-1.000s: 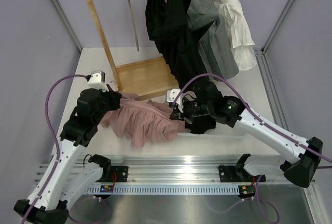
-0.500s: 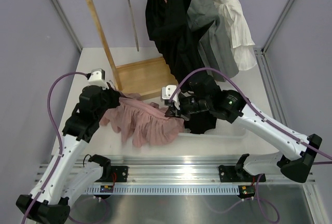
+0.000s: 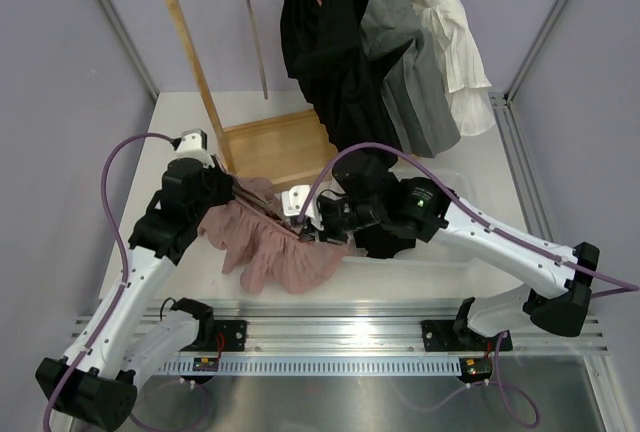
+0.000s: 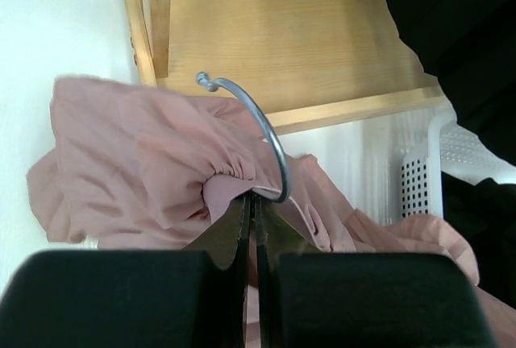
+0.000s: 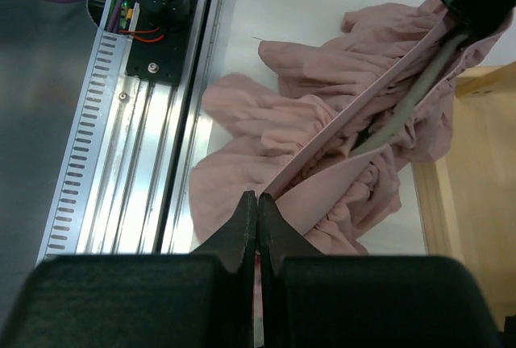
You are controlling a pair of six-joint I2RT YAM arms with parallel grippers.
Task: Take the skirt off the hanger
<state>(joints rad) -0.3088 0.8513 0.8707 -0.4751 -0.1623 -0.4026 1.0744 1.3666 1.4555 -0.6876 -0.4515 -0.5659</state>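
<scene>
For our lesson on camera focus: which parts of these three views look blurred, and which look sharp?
Left wrist: the left gripper is a dark blur up close, the silver wire hanger hook crisp. Right wrist: the right gripper equally blurred, the pink gathered fabric skirt sharp. Top external: evenly lit, sharp throughout.

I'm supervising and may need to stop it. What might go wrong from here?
1. The right hand pinches only a thin edge of the taut waistband of the skirt; it may slip free.
2. The left hand grips the hanger just below its hook; a hard pull might twist it loose.
3. The hook lies near the wooden rack base and might snag.
</scene>
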